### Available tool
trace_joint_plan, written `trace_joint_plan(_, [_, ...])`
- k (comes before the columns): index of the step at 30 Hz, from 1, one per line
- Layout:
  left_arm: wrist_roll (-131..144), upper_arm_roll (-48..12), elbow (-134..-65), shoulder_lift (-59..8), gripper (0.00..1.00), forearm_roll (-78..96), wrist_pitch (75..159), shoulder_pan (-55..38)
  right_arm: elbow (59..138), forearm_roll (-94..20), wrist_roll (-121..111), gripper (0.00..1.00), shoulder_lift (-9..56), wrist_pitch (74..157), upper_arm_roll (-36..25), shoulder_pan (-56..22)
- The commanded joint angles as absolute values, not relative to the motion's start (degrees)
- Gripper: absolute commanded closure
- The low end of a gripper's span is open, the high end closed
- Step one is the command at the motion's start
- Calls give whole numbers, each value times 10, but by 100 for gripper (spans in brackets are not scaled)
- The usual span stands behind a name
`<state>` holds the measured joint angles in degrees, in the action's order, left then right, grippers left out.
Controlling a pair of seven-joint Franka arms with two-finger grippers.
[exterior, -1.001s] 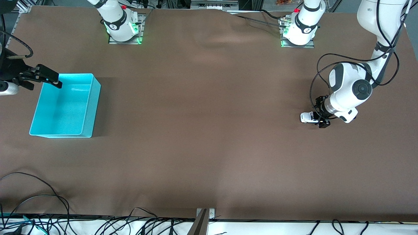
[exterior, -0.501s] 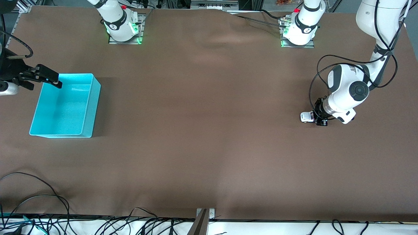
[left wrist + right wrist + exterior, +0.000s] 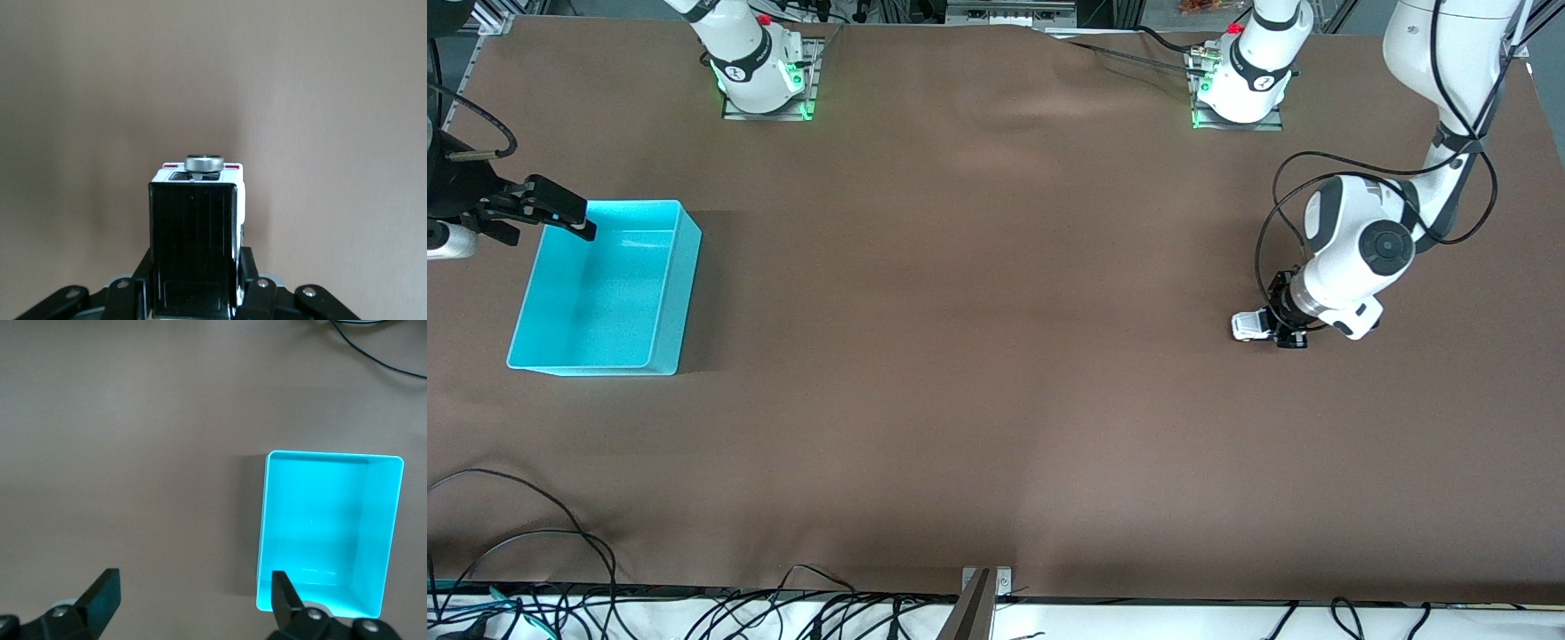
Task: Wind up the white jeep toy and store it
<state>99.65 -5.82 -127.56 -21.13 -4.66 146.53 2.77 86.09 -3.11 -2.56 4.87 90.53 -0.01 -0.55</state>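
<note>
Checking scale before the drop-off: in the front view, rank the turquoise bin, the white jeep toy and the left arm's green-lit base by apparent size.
1. turquoise bin, clearly largest.
2. left arm's base.
3. white jeep toy, smallest, partly covered by the shut left gripper.

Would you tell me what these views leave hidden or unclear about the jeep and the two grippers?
- Front view: most of the white jeep toy is covered by the left gripper.
- Left wrist view: the jeep's wheels are hidden beneath its body.
- Right wrist view: the right gripper partly covers the turquoise bin rim.
</note>
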Motion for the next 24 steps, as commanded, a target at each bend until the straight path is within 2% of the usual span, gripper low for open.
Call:
trace_joint_plan(1, [1034, -57, -1275, -199, 95, -62, 1449, -13, 848, -41, -25, 0, 50, 898, -2, -4])
trace_joint_plan(8, [1046, -78, -1275, -207, 97, -61, 1449, -23, 848, -41, -24, 0, 50, 898, -2, -4])
trace_joint_plan(24, [1069, -78, -1274, -239, 97, -62, 1456, -35, 848, -41, -25, 0, 50, 899, -2, -4])
